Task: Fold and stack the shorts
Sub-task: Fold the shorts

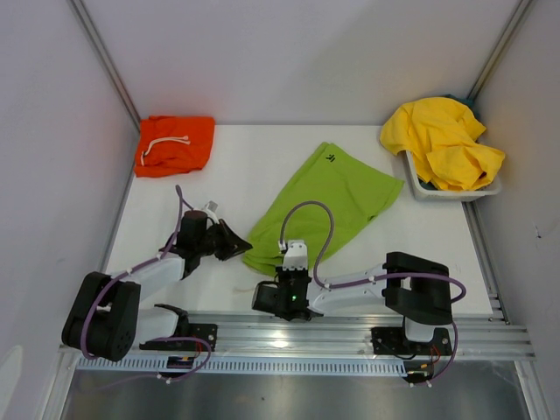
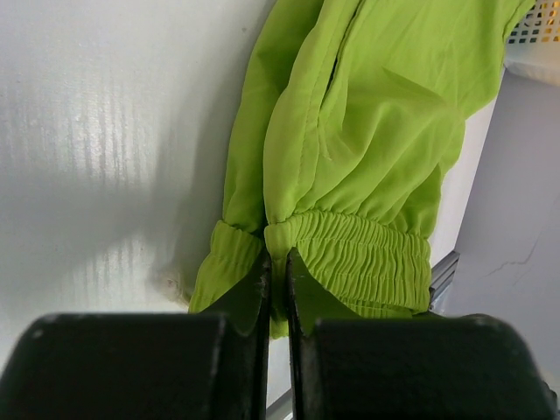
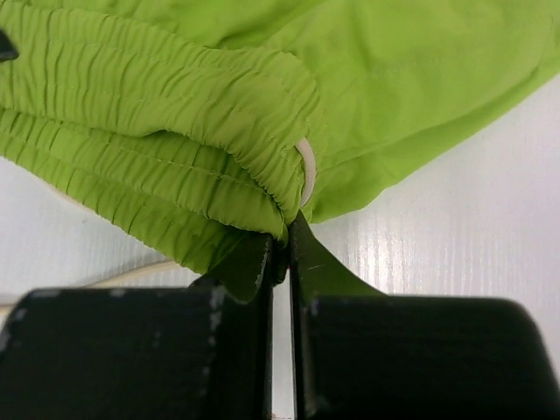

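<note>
here, left gripper, right gripper pinched on green shorts at waistband edge

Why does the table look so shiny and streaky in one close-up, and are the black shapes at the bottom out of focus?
Left wrist: light glares in pale streaks off the white table, with a soft shadow beside the lime green shorts; the black fingers look dark and slightly soft. Right wrist: fingers equally dark, waistband ribbing crisp. Top external: even light, only faint shadows.
</note>
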Tool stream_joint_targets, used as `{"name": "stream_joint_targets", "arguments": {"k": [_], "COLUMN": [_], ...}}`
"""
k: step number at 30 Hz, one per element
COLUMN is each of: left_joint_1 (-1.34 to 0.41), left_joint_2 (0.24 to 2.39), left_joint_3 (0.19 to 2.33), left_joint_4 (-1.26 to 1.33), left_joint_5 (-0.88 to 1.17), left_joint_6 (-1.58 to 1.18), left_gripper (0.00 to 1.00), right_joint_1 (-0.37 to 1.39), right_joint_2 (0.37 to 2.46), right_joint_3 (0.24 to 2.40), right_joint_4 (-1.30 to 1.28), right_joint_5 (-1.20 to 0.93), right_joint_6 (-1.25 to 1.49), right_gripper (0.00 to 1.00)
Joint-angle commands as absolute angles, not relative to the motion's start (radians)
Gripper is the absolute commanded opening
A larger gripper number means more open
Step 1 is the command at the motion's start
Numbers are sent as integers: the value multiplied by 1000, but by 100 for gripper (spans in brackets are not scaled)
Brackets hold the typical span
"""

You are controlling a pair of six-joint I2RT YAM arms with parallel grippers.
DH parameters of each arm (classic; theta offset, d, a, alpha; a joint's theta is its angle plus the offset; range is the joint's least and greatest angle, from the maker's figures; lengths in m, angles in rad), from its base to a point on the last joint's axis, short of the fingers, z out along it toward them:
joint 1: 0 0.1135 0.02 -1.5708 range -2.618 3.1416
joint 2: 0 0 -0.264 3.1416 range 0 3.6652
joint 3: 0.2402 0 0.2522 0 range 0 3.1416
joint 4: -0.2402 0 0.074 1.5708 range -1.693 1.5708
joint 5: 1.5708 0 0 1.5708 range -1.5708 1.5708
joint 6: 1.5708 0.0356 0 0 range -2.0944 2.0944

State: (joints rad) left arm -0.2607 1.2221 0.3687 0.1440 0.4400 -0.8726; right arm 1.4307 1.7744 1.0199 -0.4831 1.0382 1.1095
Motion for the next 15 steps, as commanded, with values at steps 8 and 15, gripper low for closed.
{"name": "stream_joint_targets", "arguments": {"k": [8, 15], "left_joint_1": [-293, -321], "left_joint_2": [1216, 1186], "left_joint_3": [384, 374], "left_joint_4": [181, 169], "left_joint_5": [428, 422], "left_joint_6": [-891, -902], "left_gripper": [14, 45], "right_joint_1": [1454, 1486], "right_joint_2": [1758, 1807], "right_joint_3": [917, 942], "right_joint_4": [-719, -813], "right_joint_5": [1088, 1101], "right_joint_6": [1706, 1815], "right_gripper": [0, 0]}}
